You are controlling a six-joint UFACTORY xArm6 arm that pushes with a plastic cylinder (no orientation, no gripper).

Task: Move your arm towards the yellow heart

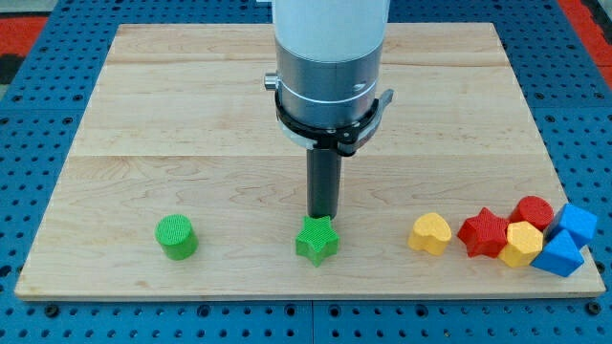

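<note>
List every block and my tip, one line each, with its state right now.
my tip: just above the green star, at its top edge
green star: flat, alone at centre
green cylinder: upright, alone at left
yellow heart: apart, left of the cluster
red star: touching yellow hexagon
red cylinder: in the cluster
two blue blocks: at board's right edge

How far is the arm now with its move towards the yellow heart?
Done: nothing that shows. In hand: my tip stands at the top edge of the green star, at the board's middle. Left: the whole way toward the view's right to the yellow heart, which sits apart, left of the red star.
</note>
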